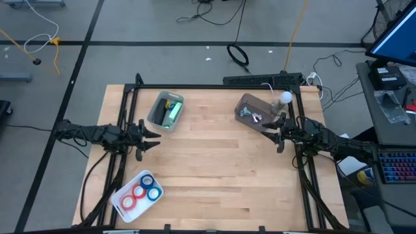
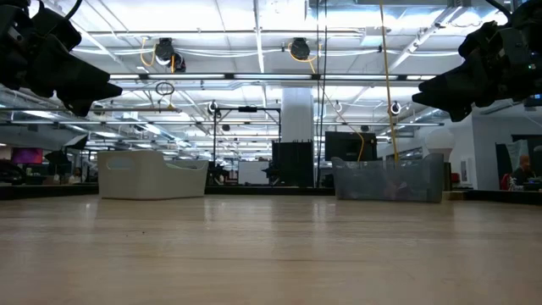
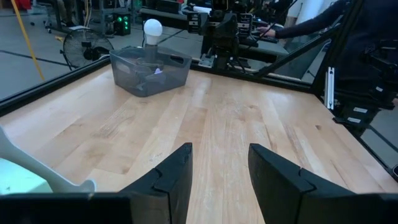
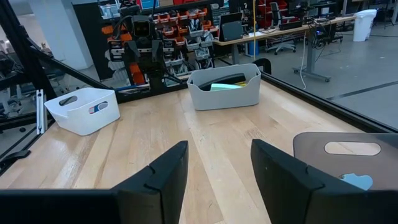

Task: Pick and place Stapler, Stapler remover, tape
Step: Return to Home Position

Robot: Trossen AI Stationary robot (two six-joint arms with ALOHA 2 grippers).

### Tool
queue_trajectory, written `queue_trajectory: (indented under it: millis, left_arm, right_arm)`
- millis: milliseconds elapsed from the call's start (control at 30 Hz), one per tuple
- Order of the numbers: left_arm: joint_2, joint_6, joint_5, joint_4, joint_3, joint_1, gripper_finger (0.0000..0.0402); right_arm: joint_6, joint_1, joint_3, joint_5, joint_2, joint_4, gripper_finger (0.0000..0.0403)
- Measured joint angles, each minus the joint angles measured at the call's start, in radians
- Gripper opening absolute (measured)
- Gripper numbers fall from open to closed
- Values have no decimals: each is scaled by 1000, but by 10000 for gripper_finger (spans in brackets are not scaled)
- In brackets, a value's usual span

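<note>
- Left gripper (image 1: 153, 138): just inside the left edge of the surface (image 1: 214, 162), about halfway along it and pointing inward. Its fingers (image 3: 174, 177) are part open, with only bare wood showing between them.
- Right gripper (image 1: 272, 138): just inside the right edge, facing the left one. Its fingers (image 4: 161, 177) are also part open over bare wood. The low view shows both grippers hanging well above the surface.
- Tape: four tape rolls (image 1: 138, 192), two red and two blue, lie flat in the white bin (image 1: 119, 198). The bin sits skewed at the near-left corner, close to both edges and near the left arm.
- Staplers: the green stapler (image 1: 174, 112) and the dark stapler (image 4: 224, 79) lie side by side in the grey bin (image 1: 158, 110). This bin is at the far edge, left of centre and just inside the black frame rail (image 1: 195, 86).
- Staple removers (image 1: 249, 114): in the dark see-through bin (image 1: 242, 104) at the far right. They are too small to make out in detail.
- Tightest spot: the near corner of the dark see-through bin is just beside the right gripper.
- A white bulb (image 1: 285, 97) stands at the far-right corner, just beyond the dark see-through bin.
- Open room: a wide stretch of bare wood runs between the two grippers and down to the near edge. All three bins sit along the edges.
- A person's dark sleeve (image 3: 311, 25) shows beyond the right side of the surface in the left wrist view.
</note>
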Motion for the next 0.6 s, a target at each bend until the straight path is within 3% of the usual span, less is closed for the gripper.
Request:
queue_trajectory:
  millis: [600]
  left_arm:
    - [0,0,0,0,0,0,154]
  right_arm:
    - [0,0,0,0,0,0,167]
